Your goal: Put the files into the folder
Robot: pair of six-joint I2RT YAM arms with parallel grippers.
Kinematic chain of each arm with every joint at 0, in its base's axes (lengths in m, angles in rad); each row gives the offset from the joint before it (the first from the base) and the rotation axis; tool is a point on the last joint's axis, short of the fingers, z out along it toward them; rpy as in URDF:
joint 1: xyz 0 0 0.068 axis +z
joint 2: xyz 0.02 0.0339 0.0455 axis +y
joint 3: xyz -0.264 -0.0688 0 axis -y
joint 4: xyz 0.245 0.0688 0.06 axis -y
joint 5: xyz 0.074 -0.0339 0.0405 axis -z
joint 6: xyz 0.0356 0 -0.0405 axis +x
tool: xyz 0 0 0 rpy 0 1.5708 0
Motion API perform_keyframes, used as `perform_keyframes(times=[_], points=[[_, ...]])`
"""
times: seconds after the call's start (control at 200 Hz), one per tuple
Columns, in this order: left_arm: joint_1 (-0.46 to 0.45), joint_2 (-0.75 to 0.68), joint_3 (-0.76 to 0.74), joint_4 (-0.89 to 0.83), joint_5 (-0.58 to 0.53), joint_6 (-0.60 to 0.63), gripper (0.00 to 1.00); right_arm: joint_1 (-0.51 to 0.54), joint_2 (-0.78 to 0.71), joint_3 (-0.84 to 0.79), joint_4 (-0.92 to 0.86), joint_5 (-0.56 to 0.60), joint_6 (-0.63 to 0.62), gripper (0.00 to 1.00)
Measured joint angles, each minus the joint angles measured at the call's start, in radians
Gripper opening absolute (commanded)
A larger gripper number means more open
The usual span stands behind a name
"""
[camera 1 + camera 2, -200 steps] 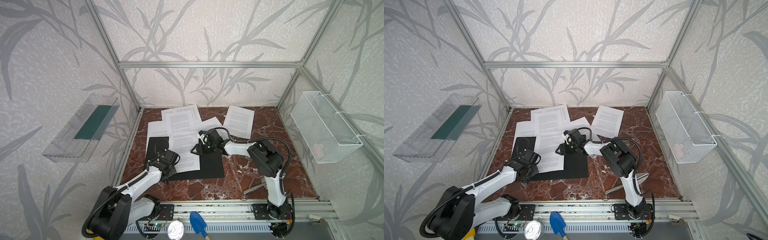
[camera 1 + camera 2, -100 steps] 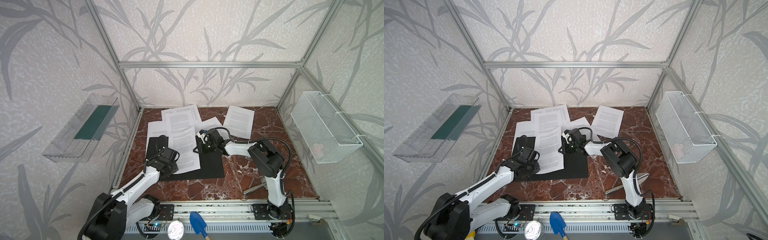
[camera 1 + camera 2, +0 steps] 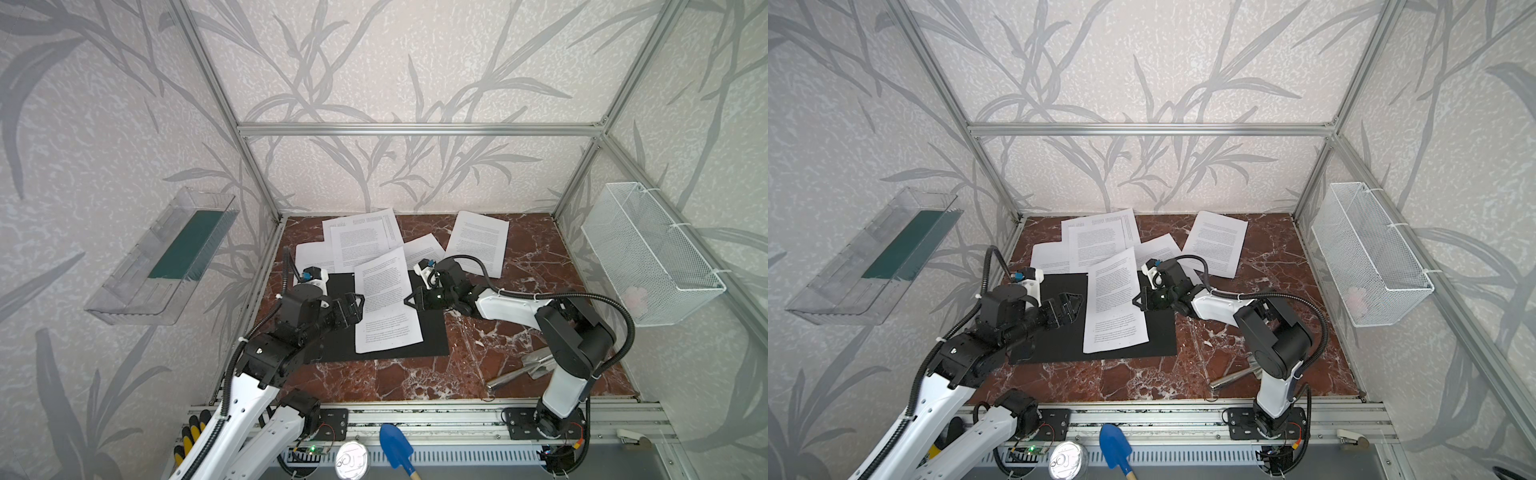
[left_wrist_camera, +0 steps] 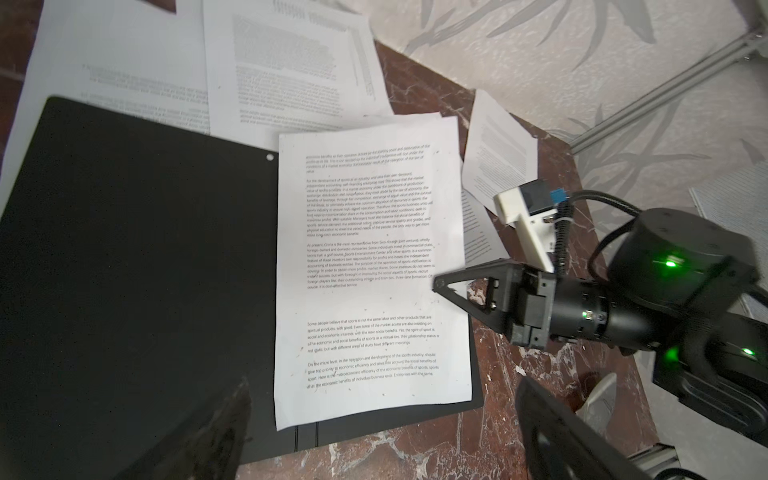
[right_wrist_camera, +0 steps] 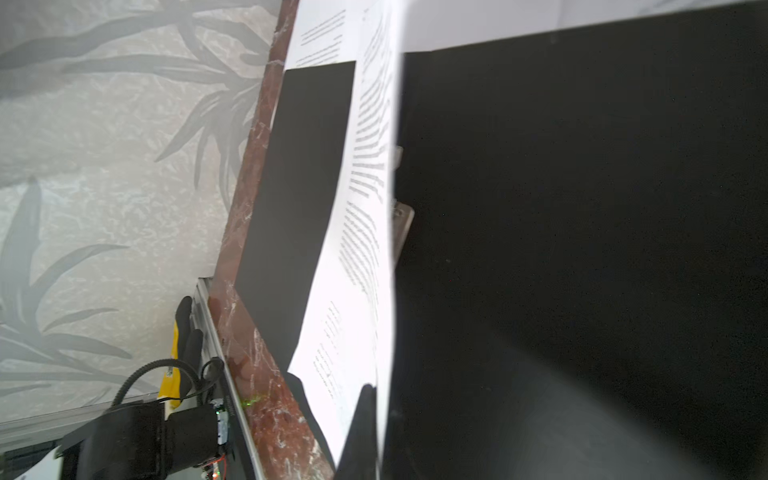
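Left wall: clear tray (image 3: 124, 299) with a dark green strip (image 3: 187, 245) in it.

Left gripper (image 3: 353, 309) is over the left half of the folder (image 3: 432, 334), with its jaws spread wide and nothing between them. Its tips are just beside the left edge of the sheet (image 3: 384, 299). Can't tell whether it touches the folder.

The folder lies open and flat, black inside up, on the marble table (image 3: 415, 378), at the middle and a bit to the near left. One printed sheet lies on it along the middle. The sheet's far end runs past the folder's far edge, and its right edge is lifted.

The rest of the files (image 3: 361, 237) are loose on the table: an overlapping pile just far of the folder, and one more sheet (image 3: 478, 241) apart at the far right.

Right gripper (image 3: 409, 300) reaches in from the right over the folder's right half, jaws pressed together and pinching the sheet's right edge. In the right wrist view the sheet runs up edge-on between the fingers, and the folder's metal clip (image 5: 404, 226) shows beside it.

A metal tool (image 3: 519, 372) lies on the table by the right arm's base. Right wall: white wire basket (image 3: 665, 291).
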Motion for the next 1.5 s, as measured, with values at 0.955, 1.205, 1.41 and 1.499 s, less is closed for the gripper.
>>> perform_keyframes(times=[0.955,1.205,1.41,1.499], points=[[0.140,0.040,-0.087,0.056,0.356,0.100,0.99,-0.020,-0.201,-0.194,-0.053,0.143,0.050,0.00],[0.140,-0.042,-0.087,0.056,0.333,0.100,0.99,-0.020,-0.203,-0.156,-0.141,0.189,0.008,0.00],[0.140,-0.050,-0.087,0.056,0.329,0.101,0.99,-0.021,-0.205,-0.114,-0.249,0.236,-0.066,0.00],[0.140,-0.050,-0.087,0.056,0.330,0.101,0.99,-0.022,-0.205,-0.101,-0.273,0.238,-0.085,0.00]])
